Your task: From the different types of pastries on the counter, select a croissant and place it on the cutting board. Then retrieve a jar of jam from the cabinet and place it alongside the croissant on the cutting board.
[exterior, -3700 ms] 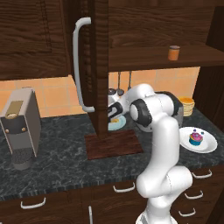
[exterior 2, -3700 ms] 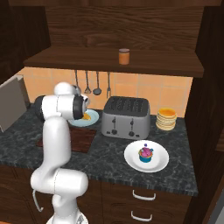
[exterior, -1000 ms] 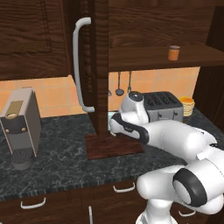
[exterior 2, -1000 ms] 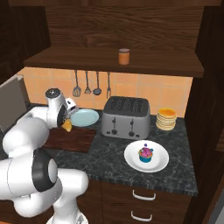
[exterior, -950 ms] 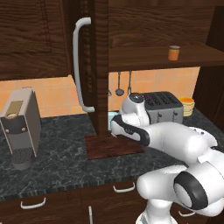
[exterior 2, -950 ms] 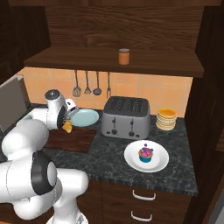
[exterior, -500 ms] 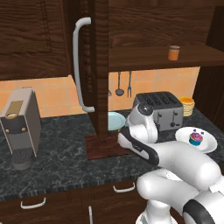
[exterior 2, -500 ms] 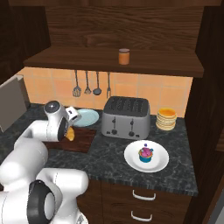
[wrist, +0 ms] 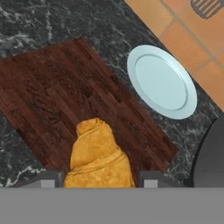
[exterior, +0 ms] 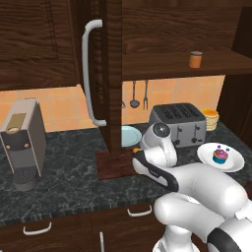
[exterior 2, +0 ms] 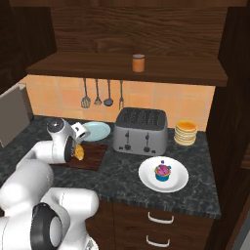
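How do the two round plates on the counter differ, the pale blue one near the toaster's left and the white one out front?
The pale blue plate is bare, while the white plate carries a pink-and-blue cupcake. The blue plate lies at the back beside the cutting board; the white plate lies nearer the counter's front edge, before the toaster. Both are round and lie flat on the dark counter.
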{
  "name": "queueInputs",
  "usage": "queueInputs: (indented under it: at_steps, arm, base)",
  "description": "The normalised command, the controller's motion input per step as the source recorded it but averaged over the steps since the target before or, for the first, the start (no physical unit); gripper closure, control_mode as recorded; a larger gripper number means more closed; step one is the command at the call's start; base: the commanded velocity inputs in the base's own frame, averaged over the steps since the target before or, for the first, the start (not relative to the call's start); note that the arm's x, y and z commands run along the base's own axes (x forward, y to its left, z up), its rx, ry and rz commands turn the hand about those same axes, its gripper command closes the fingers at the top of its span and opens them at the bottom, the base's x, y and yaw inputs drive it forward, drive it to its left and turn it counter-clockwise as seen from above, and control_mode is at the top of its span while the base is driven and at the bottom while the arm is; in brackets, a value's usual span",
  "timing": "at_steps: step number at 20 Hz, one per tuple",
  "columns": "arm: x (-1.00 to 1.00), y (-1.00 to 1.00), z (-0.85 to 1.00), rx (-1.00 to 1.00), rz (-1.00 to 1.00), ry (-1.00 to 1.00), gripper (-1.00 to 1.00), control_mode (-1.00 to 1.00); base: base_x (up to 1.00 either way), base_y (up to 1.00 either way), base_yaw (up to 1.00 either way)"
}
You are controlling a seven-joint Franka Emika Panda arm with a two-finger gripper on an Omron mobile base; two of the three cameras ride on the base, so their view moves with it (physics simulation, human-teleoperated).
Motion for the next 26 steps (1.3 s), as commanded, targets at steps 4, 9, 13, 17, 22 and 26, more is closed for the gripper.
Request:
queueInputs:
  at_steps: [4,9,13,17,22,26]
  arm:
    - [0.12,0.0,-0.05,0.0,0.07,0.0,1.0,-1.0]
    - [0.21,0.0,-0.29,-0.04,0.08,0.0,1.0,-1.0]
    - [0.2,0.0,-0.42,-0.07,0.08,0.0,1.0,-1.0]
    - [0.07,0.0,-0.19,-0.04,0.08,0.0,-1.0,-1.0]
    - [0.0,0.0,0.01,0.0,0.04,-0.01,-1.0,-1.0]
    - [0.0,0.02,0.05,0.0,0.04,0.0,-1.0,-1.0]
  base:
    - [0.0,0.0,0.0]
    - [0.0,0.0,0.0]
    - [0.0,0.0,0.0]
    - [0.0,0.0,0.0]
    - [0.0,0.0,0.0]
    - [0.0,0.0,0.0]
